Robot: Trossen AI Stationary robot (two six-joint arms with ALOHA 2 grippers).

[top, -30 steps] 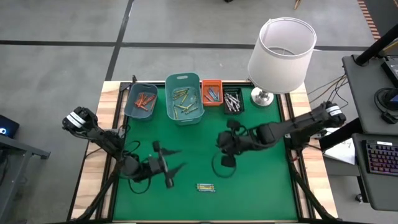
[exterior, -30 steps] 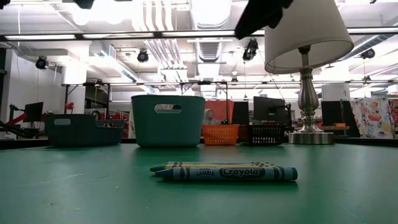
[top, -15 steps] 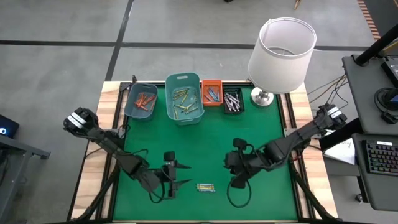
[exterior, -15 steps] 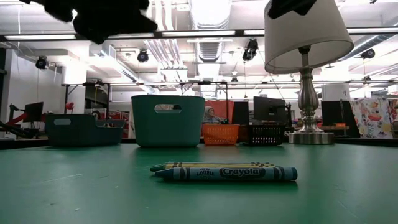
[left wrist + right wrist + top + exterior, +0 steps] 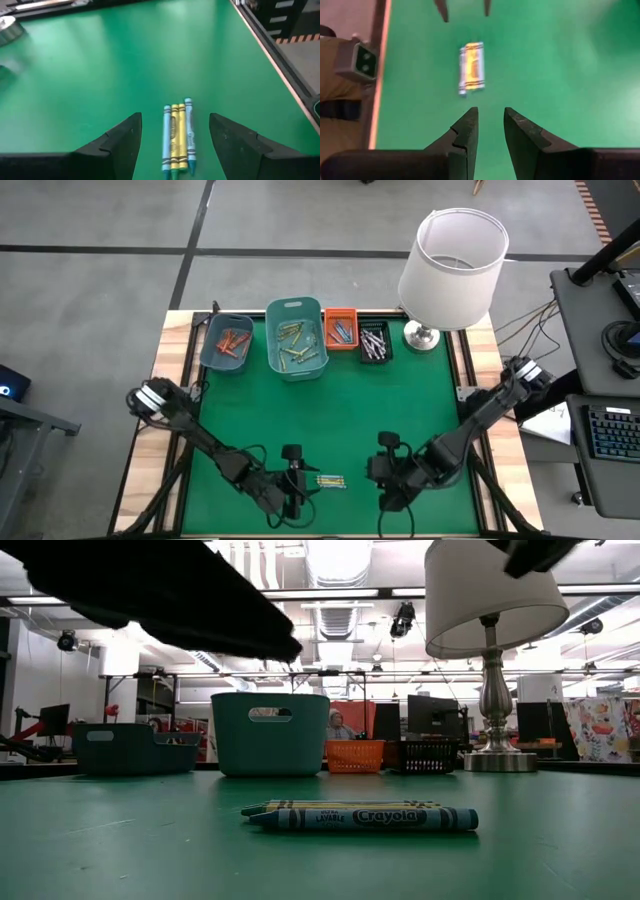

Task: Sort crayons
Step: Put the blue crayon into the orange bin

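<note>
Four crayons (image 5: 177,136) flat on green desk (image 5: 400,410), left claw (image 5: 172,145) spread wide beside them, right claw (image 5: 487,131) near, fingers slightly parted, grasping nothing.

I see a green worktop (image 5: 400,410). Along its far edge stand a dark teal bin (image 5: 227,343), a taller teal bin (image 5: 297,337), an orange bin (image 5: 340,328), a black bin (image 5: 373,341) and a lamp (image 5: 452,257) at far right.

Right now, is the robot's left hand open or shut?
Open. The left hand has its two dark fingers spread wide apart, with the crayons lying flat on the green table between them, untouched.
</note>
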